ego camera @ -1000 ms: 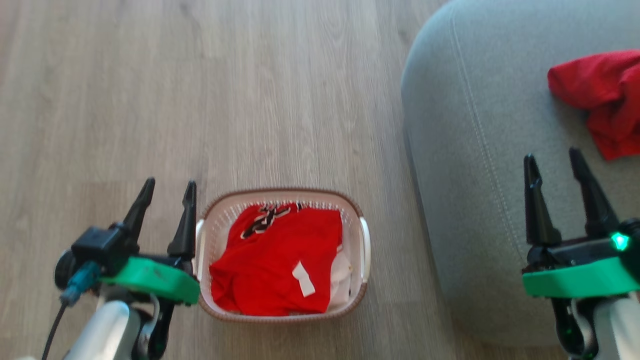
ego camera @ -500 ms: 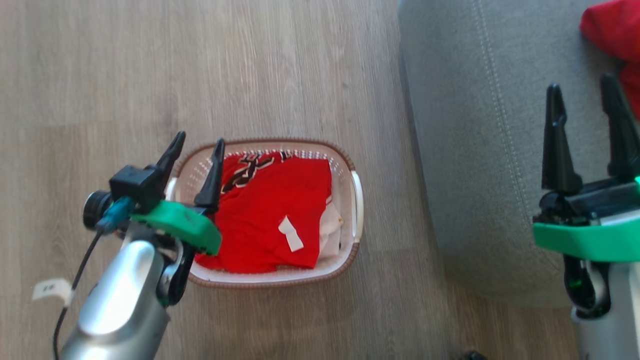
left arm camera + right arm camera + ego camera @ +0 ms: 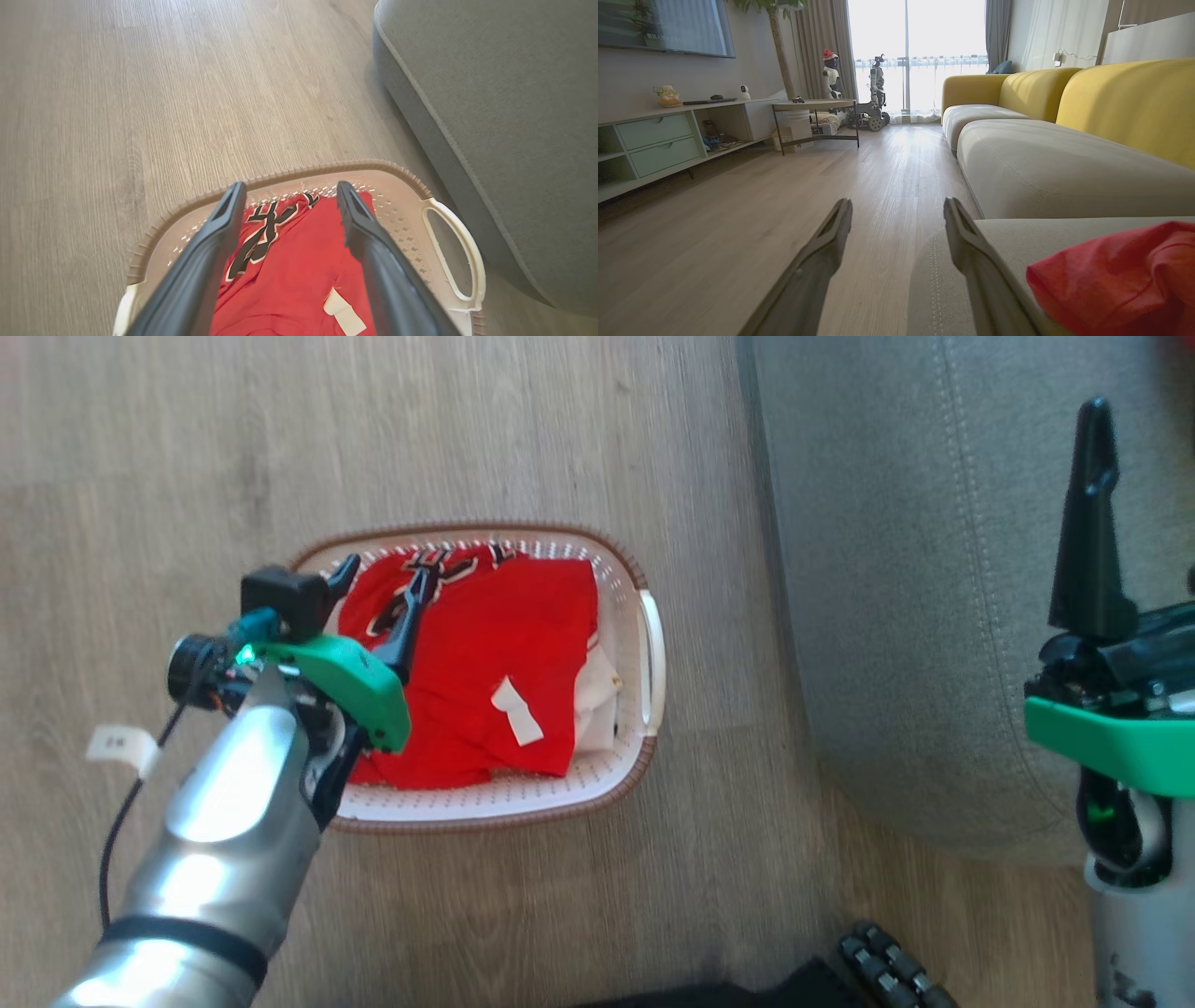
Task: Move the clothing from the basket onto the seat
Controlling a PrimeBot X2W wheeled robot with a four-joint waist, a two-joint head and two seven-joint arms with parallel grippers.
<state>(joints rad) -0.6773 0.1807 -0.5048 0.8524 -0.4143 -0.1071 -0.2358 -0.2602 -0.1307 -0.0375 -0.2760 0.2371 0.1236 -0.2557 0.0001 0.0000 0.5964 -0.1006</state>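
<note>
While left gripper (image 3: 387,574) hangs spread over jersey (image 3: 485,663) in basket (image 3: 523,807), it's the reach step. Next, probably: dip, pinch it, carry to seat (image 3: 896,569) at 3 o'clock.

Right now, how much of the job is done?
Done: one red shirt lies on the seat. In hand: nothing is held yet; the left gripper is open over the jersey in the basket. Left: grab the jersey and put it on the seat too.

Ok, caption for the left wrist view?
Left jaws open over the red jersey in the basket, grey seat beside it.
</note>
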